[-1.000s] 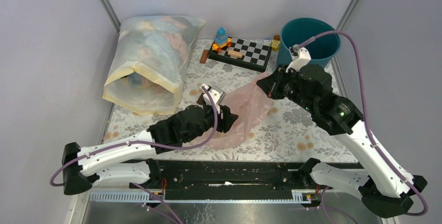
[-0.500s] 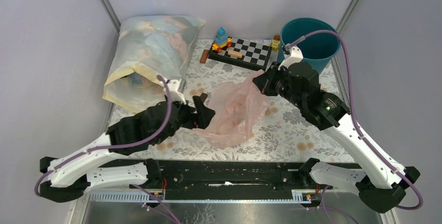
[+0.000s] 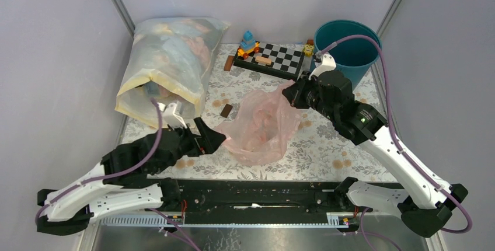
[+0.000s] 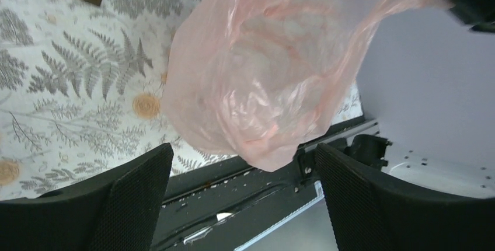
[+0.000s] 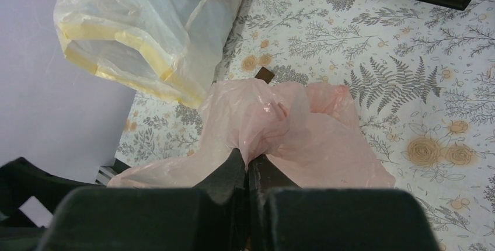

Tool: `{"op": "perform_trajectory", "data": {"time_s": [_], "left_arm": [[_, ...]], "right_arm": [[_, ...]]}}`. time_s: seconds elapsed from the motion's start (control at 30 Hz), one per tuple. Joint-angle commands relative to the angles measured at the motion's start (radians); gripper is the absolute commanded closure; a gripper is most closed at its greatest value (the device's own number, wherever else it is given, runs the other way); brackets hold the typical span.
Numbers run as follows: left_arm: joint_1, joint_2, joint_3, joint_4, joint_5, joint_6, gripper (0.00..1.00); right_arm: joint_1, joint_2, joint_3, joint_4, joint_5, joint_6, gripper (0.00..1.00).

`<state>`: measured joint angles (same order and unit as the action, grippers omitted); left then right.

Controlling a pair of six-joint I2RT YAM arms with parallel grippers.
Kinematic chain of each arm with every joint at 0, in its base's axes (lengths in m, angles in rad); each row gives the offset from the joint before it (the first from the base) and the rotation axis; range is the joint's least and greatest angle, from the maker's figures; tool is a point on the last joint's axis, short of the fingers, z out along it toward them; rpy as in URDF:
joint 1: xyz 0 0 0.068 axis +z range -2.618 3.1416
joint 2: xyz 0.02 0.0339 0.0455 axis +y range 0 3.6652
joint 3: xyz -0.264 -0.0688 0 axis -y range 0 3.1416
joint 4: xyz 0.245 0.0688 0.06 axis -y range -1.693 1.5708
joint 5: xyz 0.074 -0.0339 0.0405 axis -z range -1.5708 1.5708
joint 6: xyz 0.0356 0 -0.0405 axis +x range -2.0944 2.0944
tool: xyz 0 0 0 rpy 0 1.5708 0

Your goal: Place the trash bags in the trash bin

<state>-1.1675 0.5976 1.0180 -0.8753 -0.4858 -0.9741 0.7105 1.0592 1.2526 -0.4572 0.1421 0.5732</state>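
The pale-pink trash bag (image 3: 260, 125) is out over the middle of the flowered counter (image 3: 333, 146), not in the bin; it droops, puffed and crinkled, from the right gripper (image 3: 290, 94), which is clenched on a bunched fold at the bag's far right top; in the right wrist view the two fingers are pressed together with the pink film pinched between them. I cannot tell whether the bag's bottom rests on the counter. The left gripper (image 3: 210, 136) is released, its fingers spread wide with nothing between them; it is held high just beside the bag's near left edge, apart from it. The teal trash bin (image 3: 357, 46) stands upright at the far right corner, behind the right arm. A checkered board (image 3: 274, 58) lies to the bin's left; a big milky-yellow sack (image 3: 169, 70) lies at the far left; a small brown block (image 3: 226, 110) lies between the sack and the bag.
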Motion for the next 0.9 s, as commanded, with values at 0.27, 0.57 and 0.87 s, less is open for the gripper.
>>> {"op": "perform_trajectory", "data": {"time_s": [0.27,0.57,0.87], "left_arm": [[-0.001,0.09,-0.144,0.298,0.064,-0.055,0.42],[0.158,0.265,0.084,0.349,-0.068,0.21,1.0],[0.366,0.486,0.362,0.378,0.432,0.412,1.0]], "right_arm": [[-0.003,-0.023,-0.028,0.048,0.028,-0.006,0.97],[-0.003,-0.087,-0.032,-0.126,0.27,-0.012,0.94],[-0.003,-0.199,-0.097,-0.173,0.312,-0.098,0.42]]}}
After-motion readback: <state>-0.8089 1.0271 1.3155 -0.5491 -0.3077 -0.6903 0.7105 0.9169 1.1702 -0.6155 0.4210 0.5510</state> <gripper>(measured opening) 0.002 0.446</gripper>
